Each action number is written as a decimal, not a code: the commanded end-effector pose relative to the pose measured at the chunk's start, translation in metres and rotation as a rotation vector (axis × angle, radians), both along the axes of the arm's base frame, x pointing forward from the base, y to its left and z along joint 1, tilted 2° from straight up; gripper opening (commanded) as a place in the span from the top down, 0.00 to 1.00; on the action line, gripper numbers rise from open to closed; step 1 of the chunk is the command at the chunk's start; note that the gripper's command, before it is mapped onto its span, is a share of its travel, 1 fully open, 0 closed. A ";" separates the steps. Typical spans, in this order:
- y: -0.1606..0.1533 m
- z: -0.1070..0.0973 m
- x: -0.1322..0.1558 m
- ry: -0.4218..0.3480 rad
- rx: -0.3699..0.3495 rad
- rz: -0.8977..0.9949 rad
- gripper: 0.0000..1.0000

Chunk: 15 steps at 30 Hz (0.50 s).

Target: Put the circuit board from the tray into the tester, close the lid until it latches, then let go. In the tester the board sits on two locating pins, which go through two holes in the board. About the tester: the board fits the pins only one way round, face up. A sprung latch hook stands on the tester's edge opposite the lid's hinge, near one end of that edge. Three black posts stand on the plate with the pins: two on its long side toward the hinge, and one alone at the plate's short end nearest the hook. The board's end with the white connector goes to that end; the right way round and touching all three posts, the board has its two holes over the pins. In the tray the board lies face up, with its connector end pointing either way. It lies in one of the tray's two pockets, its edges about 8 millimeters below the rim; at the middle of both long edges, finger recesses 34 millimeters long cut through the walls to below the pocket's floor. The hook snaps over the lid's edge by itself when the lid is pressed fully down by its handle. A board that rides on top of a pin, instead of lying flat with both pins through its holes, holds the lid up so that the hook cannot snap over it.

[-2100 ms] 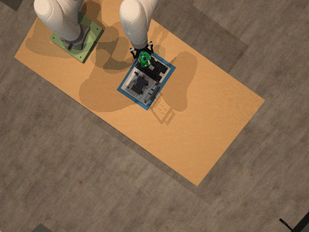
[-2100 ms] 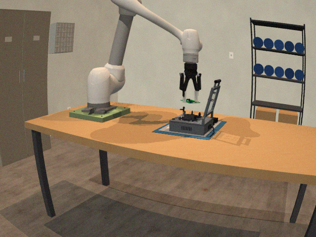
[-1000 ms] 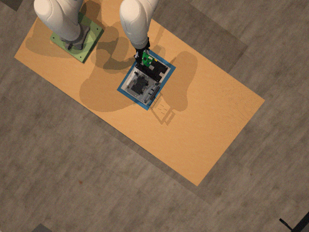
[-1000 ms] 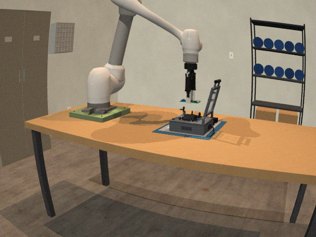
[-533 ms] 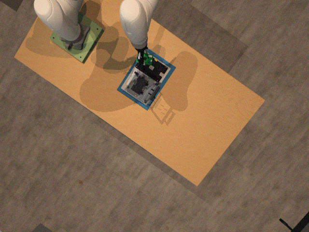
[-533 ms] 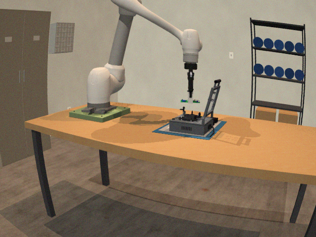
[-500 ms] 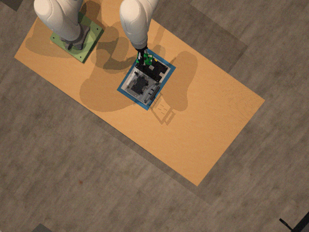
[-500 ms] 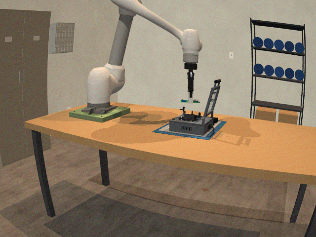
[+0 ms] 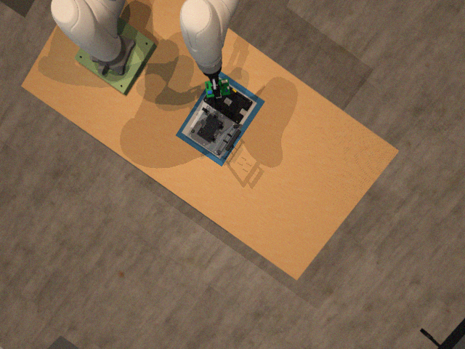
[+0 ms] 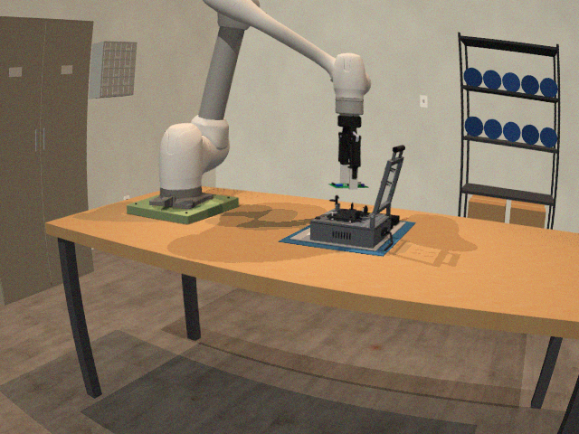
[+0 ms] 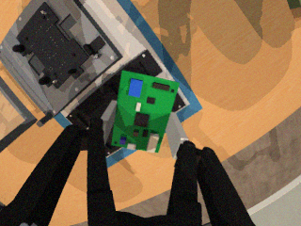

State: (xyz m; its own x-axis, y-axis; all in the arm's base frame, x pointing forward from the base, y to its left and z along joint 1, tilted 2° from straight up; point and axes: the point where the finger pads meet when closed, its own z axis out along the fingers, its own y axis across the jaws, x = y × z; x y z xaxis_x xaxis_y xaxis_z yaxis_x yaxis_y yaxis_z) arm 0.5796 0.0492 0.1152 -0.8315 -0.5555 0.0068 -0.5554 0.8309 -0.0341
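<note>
My gripper is shut on the green circuit board, gripping it by its long edges. It holds the board level and face up, well above the black tray. The grey tester stands beside the tray on the blue mat. The tester's lid stands open, nearly upright, with its handle at the top. The black plate with the posts lies uncovered. The pins and the latch hook are too small to make out.
The arm's green base plate sits at the table's back left. The orange table extends to the right of the mat. A black shelf rack stands behind the table on the right.
</note>
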 end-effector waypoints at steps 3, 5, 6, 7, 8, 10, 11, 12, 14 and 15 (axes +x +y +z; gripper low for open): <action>0.000 0.000 0.000 0.004 0.002 0.121 0.54; 0.000 0.000 0.000 0.004 0.002 0.121 0.54; 0.000 0.000 0.000 0.005 0.001 0.143 0.54; 0.000 0.000 0.000 0.005 0.001 0.165 0.54; 0.000 0.000 0.000 0.006 0.001 0.186 0.54; 0.000 0.000 0.000 0.007 0.000 0.228 0.54; 0.000 0.000 0.000 0.008 0.000 0.248 0.54; 0.000 0.000 0.000 0.008 0.000 0.268 0.54; 0.000 0.000 0.000 0.010 -0.001 0.308 0.54; 0.000 0.000 0.000 0.010 -0.001 0.327 0.54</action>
